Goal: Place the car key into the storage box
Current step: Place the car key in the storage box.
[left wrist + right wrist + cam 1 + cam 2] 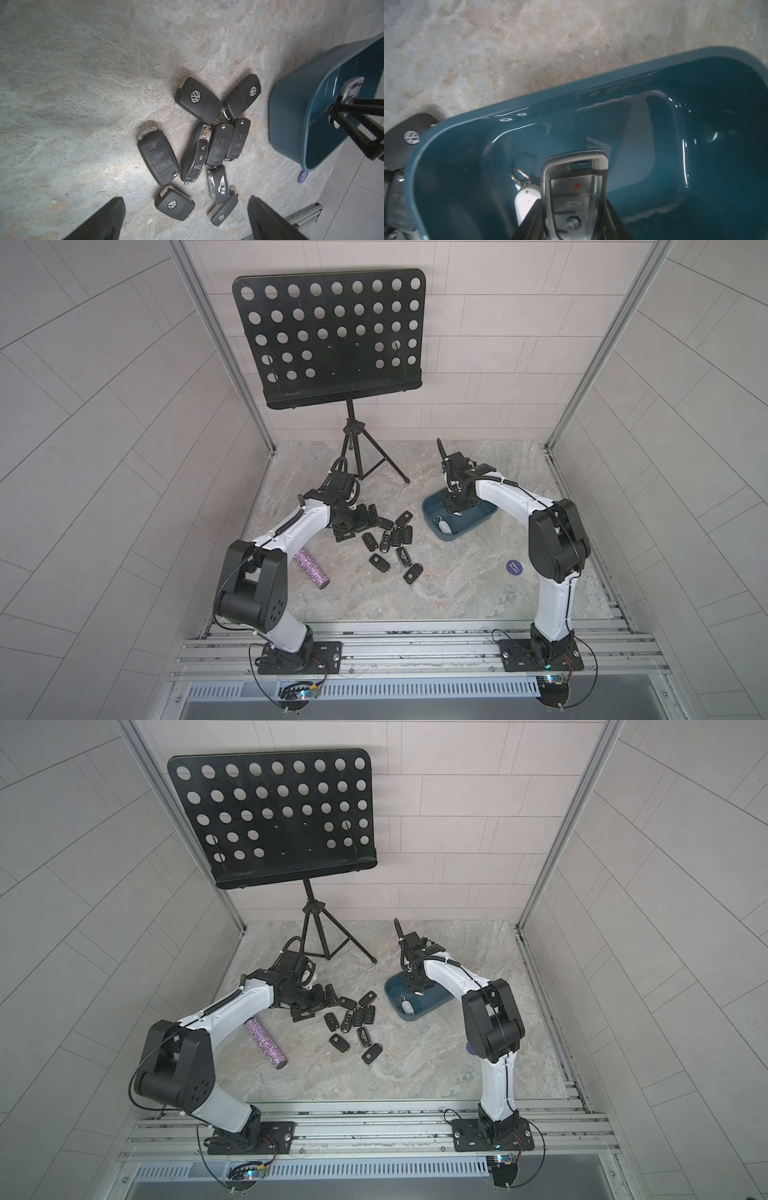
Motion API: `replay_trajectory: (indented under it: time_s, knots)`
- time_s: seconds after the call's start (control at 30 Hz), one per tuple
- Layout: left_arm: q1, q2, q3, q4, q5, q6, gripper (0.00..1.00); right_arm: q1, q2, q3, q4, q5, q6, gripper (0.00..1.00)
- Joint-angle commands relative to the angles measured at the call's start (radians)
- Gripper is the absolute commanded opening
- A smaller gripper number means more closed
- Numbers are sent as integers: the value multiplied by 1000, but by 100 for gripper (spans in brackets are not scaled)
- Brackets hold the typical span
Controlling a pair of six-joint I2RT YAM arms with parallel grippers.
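The right gripper (572, 209) is clamped on the silver BMW key fob (574, 182), at lower centre of the right wrist view, over the teal storage box (695, 68) floor. The fob looks light, rigid and slick-sided, so grip it across the narrow edges. The left gripper (186, 198) gapes wide above loose fobs (158, 152).

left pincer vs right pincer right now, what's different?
Left pincer is wide open and empty; right pincer is shut on the silver BMW key. Left pincer hovers over the loose black fobs on the table; right pincer sits over the inside of the storage box. Both are black.
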Motion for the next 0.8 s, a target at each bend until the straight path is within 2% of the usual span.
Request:
replay_trajectory:
  time_s: [0.0, 0.37, 0.77]
  knots:
    - [-4, 8, 25, -40, -27, 18, 100, 5, 20, 8, 21, 6, -66, 31]
    - [-5, 11, 27, -62, -44, 7, 100, 5, 90, 9, 71, 1, -210, 31]
    - [-5, 5, 15, -52, -54, -7, 100, 27, 112, 3, 71, -52, -207, 33]
